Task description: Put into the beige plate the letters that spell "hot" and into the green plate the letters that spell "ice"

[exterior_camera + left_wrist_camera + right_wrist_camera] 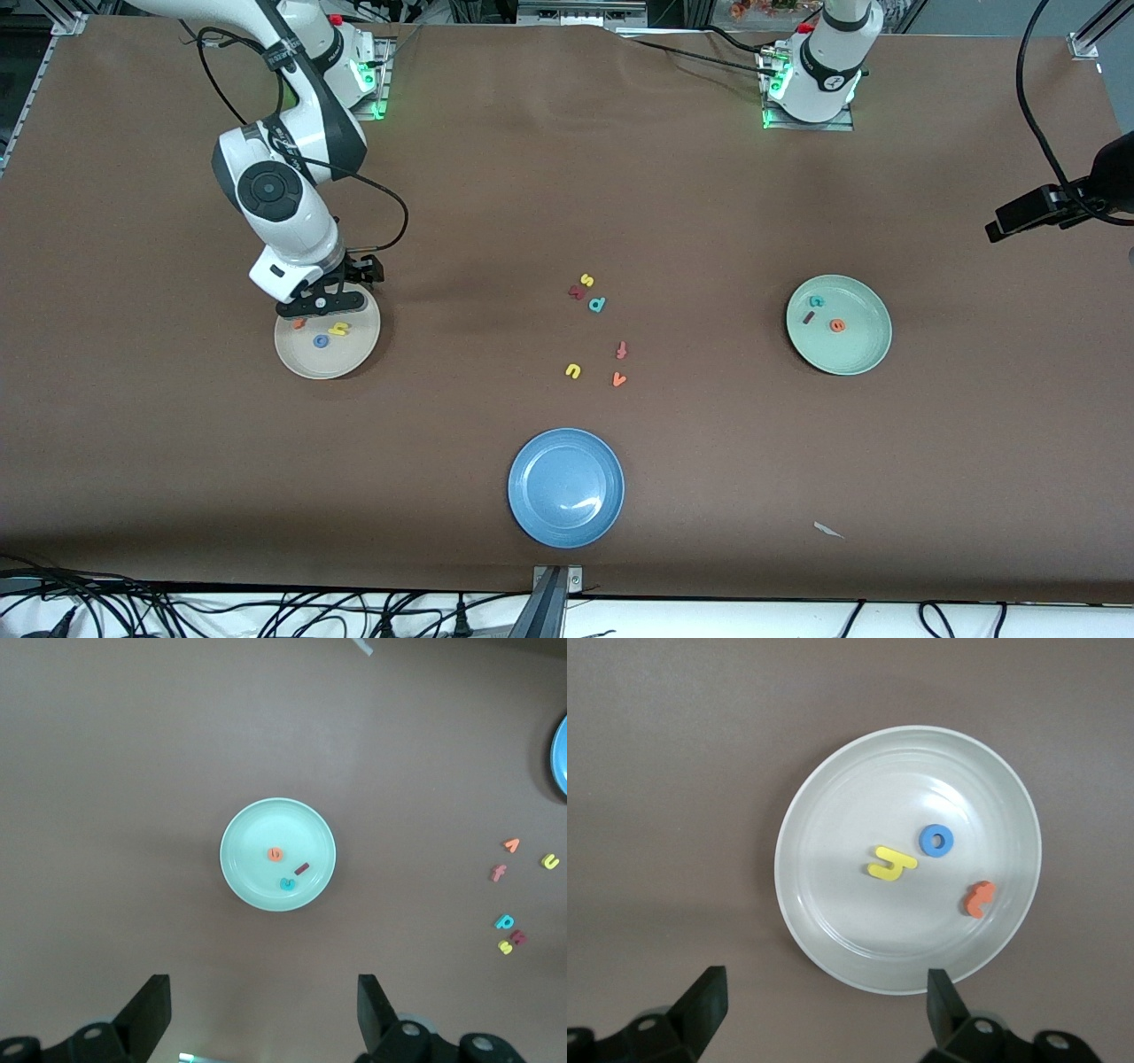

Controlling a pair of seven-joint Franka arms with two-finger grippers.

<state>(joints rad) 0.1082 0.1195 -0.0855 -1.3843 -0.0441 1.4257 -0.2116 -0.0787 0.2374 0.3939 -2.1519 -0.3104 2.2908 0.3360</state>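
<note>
Three round shallow plates stood on the brown table [133, 443]. The cream-beige plate [354, 353], toward my right arm's end, held three foam letters: the yellow h [338, 330], the blue ring-shaped o [320, 341] and the orange t [299, 324]. The pale mint-green plate [864, 354], toward my left arm's end, held three more: the dark red bar-shaped i [808, 316], the teal c [816, 301] and the orange e [837, 325]. The blue plate [532, 514] lay nearest the front camera.

Six loose letters lay between the two filled plates: a yellow s [586, 280], a dark red letter [577, 291] whose shape I could not read, a teal p [597, 305], a red-orange f-like letter [622, 351], a yellow u [573, 371] and an orange v [619, 380].

My right gripper [822, 997] hung over the beige plate's rim, fingers apart and empty. My left gripper [266, 1001] showed in its wrist view and at the front view's right edge, fingers spread wide, empty, high over the table beside the green plate. The front view showed my right fingers under the wrist.
</note>
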